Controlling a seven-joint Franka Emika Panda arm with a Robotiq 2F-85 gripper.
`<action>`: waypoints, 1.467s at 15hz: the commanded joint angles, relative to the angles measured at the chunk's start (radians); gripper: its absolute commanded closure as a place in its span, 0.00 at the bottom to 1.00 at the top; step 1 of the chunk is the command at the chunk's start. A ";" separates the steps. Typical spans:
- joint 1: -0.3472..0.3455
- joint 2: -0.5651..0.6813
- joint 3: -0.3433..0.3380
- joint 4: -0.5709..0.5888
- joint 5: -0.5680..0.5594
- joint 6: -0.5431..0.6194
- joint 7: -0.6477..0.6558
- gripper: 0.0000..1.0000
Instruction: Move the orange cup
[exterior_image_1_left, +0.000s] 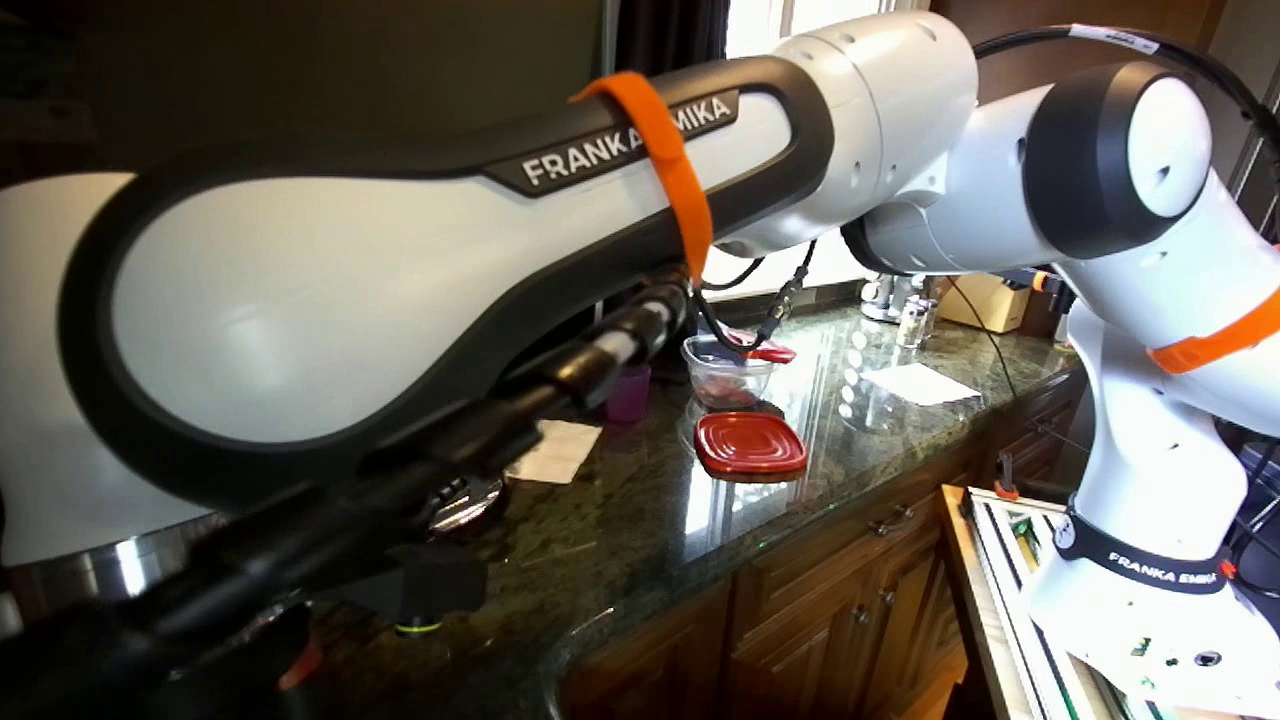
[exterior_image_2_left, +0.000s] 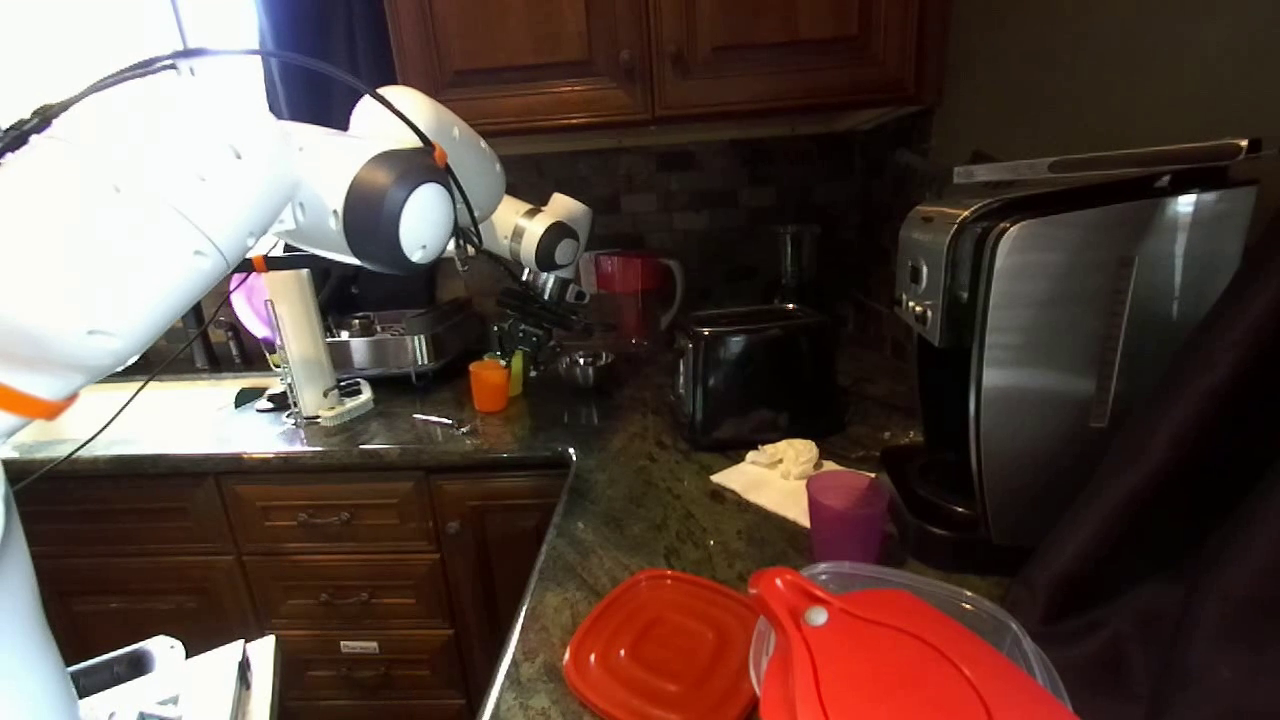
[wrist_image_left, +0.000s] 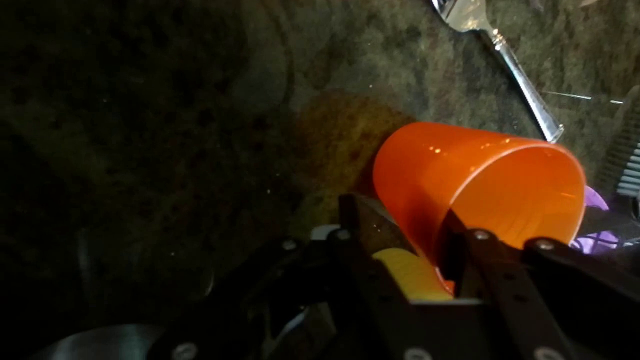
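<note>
The orange cup (exterior_image_2_left: 489, 386) stands upright on the dark stone counter, beside a yellow-green cup (exterior_image_2_left: 516, 372) partly hidden behind it. In the wrist view the orange cup (wrist_image_left: 420, 165) is right of centre with its opening toward the lower right. My gripper (wrist_image_left: 400, 220) is open there. One finger overlaps the cup's rim and opening; the other is outside, to the left, with a gap to the cup. The yellow-green cup (wrist_image_left: 410, 275) shows between the fingers. In an exterior view my gripper (exterior_image_2_left: 522, 360) is just above and behind the orange cup.
A fork (wrist_image_left: 525, 85) lies near the cup. A steel bowl (exterior_image_2_left: 585, 367) stands beside the gripper. A black toaster (exterior_image_2_left: 760, 375), a purple cup (exterior_image_2_left: 847, 515), a red lid (exterior_image_2_left: 665, 645) and a coffee machine (exterior_image_2_left: 1100, 350) are along the counter. A paper towel holder (exterior_image_2_left: 305, 340) stands left.
</note>
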 joint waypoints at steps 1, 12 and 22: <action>0.032 0.005 -0.025 0.061 -0.040 -0.024 0.033 0.92; 0.033 -0.346 -0.069 -0.242 -0.102 0.162 0.299 0.99; 0.039 -0.559 -0.140 -0.408 -0.216 0.279 0.548 0.99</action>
